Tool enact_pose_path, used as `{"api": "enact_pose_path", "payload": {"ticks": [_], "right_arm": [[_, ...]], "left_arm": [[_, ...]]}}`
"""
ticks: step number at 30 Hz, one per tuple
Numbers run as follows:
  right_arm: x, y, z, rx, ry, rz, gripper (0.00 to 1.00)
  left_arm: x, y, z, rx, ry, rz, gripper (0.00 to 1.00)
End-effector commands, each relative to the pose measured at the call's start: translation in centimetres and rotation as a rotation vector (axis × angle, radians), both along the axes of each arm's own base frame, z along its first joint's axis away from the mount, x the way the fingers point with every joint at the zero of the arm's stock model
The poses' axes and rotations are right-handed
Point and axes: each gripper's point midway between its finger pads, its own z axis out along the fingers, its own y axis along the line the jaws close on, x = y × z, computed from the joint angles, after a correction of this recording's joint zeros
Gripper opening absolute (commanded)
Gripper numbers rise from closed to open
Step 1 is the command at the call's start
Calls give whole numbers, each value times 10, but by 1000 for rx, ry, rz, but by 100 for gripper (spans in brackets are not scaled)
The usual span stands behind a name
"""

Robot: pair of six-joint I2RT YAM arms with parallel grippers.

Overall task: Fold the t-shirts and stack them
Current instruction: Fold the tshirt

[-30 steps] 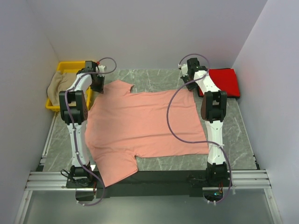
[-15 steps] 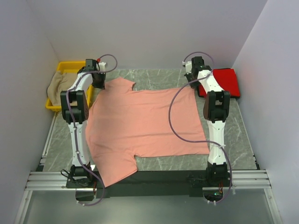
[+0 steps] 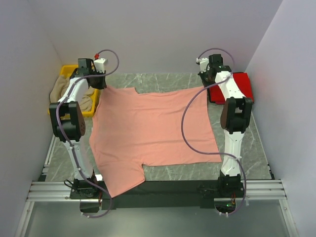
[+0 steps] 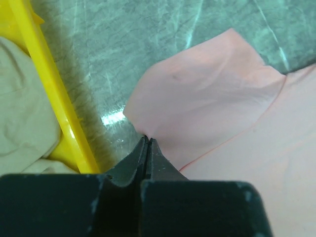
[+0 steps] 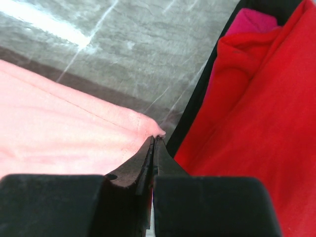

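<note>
left tool [image 4: 147, 147] and right tool [image 5: 154, 147] each clamp a far corner of the salmon-pink t-shirt [image 3: 148, 133] on the bench [image 3: 255, 154].

Pale lilac walls [image 3: 163, 34] are standing beyond the left pincer [image 4: 147, 139] and the right pincer [image 5: 154, 139] and outboard of each, while a grey-green marbled tabletop [image 3: 163, 79] is lying beneath them, catching glints of light ahead of both tips.

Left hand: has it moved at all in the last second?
Yes. The left hand, pinching the pink shirt, has shifted left and away, and now covers the far right corner of the yellow bin.
</note>
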Motion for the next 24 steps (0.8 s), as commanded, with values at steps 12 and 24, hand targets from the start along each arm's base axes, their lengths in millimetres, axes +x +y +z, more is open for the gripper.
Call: {"api": "enact_pose_path", "payload": {"ticks": [12, 24], "right_arm": [[-30, -14, 44, -3, -38, 63, 0], [-71, -15, 25, -31, 51, 145, 0]], "left_arm": [[-45, 10, 44, 0, -110, -125, 0], [-123, 5, 18, 51, -24, -246, 0]]}}
